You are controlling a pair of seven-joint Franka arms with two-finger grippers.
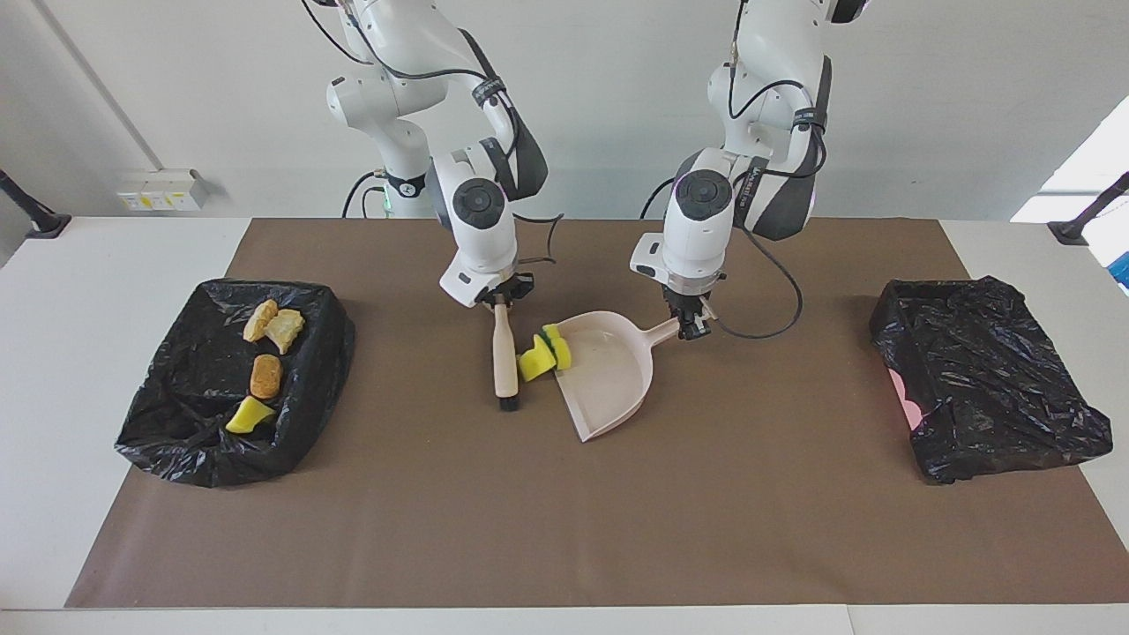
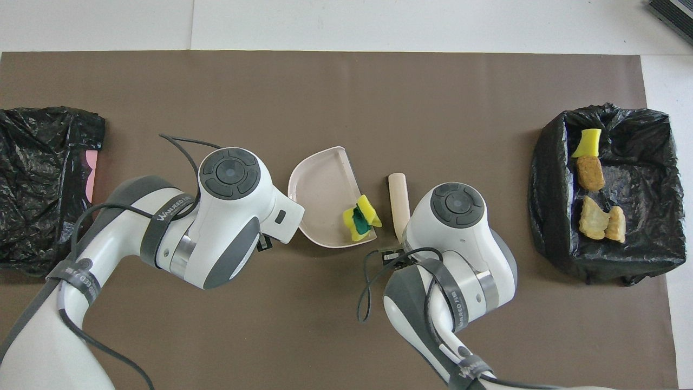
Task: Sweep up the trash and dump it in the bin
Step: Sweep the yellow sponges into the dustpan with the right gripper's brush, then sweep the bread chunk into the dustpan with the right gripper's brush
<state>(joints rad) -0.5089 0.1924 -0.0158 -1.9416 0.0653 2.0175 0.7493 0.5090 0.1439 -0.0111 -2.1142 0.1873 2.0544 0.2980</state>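
Facing view: right gripper (image 1: 499, 298) is clamping the top of the brush (image 1: 505, 360), bristles down on the brown mat (image 1: 564, 511). Left gripper (image 1: 692, 322) is pinching the handle of the pink dustpan (image 1: 609, 375). Two yellow sponge scraps (image 1: 544, 353), one with green, are sitting at the pan's lip beside the brush. Four more scraps (image 1: 265, 353), two yellow-tan lumps, one brown, one yellow wedge, are lying in the black-lined bin (image 1: 176, 414) at the right arm's end. A second bin (image 1: 988, 379) is at the left arm's end.

Overhead view: both grippers are hiding under the wrists; the sponge scraps (image 2: 361, 218) are showing partly inside the dustpan (image 2: 322, 195).
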